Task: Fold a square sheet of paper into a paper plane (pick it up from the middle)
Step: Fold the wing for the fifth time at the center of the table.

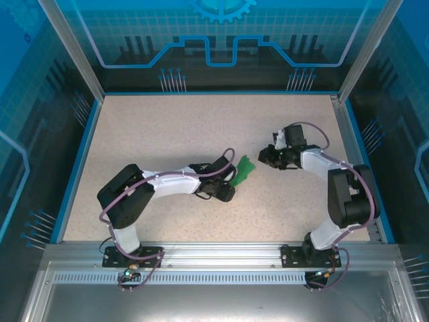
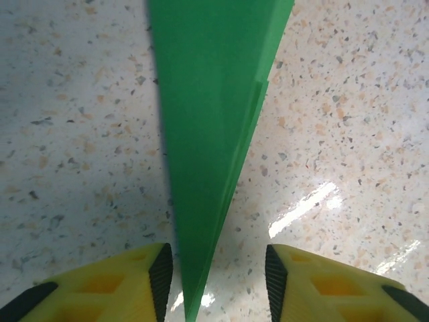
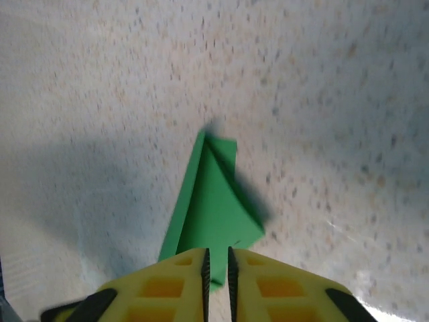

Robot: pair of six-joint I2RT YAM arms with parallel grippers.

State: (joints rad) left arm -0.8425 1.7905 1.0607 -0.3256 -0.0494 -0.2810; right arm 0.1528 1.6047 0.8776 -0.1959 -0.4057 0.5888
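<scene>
The paper plane (image 1: pixel 245 168), a narrow green creased wedge, lies at the middle of the table between my two grippers. In the left wrist view the paper plane (image 2: pixel 214 121) runs down to a point between the yellow fingers. My left gripper (image 2: pixel 218 261) is open, its jaws well apart; the paper stands close to the left pad (image 2: pixel 161 275) and far from the right one. From above, the left gripper (image 1: pixel 233 182) sits at the plane's near left end. My right gripper (image 3: pixel 216 258) has its jaws a narrow slit apart over a corner of the plane (image 3: pixel 214 201). From above, the right gripper (image 1: pixel 265 159) sits just right of the plane.
The speckled table (image 1: pixel 167 134) has a blue rim (image 1: pixel 79 168) and transparent walls on three sides. A metal rail (image 1: pixel 214 249) carrying the arm bases runs along the near edge. Open tabletop lies to the far left and far right of the paper.
</scene>
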